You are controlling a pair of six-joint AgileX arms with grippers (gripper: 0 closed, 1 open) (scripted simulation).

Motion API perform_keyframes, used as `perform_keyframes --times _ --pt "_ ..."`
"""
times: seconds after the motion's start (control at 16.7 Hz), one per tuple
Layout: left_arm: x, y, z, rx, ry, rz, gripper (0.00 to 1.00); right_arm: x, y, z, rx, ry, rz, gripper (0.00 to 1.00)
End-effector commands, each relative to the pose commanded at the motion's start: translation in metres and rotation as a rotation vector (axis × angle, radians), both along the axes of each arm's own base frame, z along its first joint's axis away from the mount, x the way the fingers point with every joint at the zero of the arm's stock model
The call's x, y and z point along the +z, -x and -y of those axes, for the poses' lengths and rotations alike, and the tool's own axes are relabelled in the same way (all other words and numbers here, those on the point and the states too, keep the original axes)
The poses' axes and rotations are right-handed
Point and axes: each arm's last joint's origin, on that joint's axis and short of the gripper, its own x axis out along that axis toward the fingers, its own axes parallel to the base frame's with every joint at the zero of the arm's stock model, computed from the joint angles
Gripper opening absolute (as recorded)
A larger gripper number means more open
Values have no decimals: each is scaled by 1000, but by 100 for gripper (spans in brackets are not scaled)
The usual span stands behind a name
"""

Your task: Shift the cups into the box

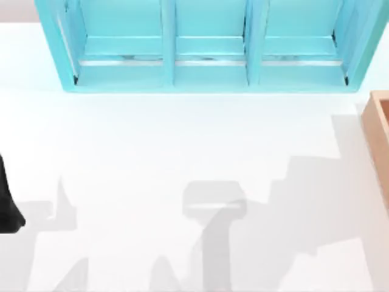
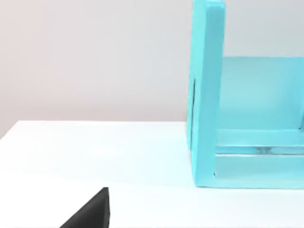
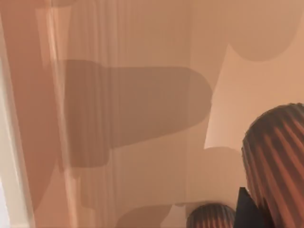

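Note:
In the right wrist view I look down into the box (image 3: 123, 114), with its orange-brown floor and walls. One ribbed copper cup (image 3: 280, 156) shows large and close to the camera. My right gripper (image 3: 270, 209) is open and not holding it, and a dark finger (image 3: 251, 209) shows at its side. A second cup (image 3: 211, 217) stands lower down on the box floor. In the top view, a corner of the tan box (image 1: 380, 131) shows at the right edge. My left gripper (image 1: 7, 210) is parked at the table's left edge, and one fingertip (image 2: 92, 211) sits well off centre.
A big turquoise shelf unit (image 1: 206, 55) with several compartments spans the back of the white table (image 1: 182, 152). Its end wall (image 2: 206, 95) rises ahead of my left wrist. Arm shadows lie across the table's front half.

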Motion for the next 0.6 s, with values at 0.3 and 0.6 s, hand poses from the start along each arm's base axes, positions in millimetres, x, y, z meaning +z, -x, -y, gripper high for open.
perform_keyframes --times 0.3,0.6 --pt "0 0 0 0 0 0 100 0 0 0 0 0 0 15" --pt "0 0 0 0 0 0 100 0 0 0 0 0 0 53"
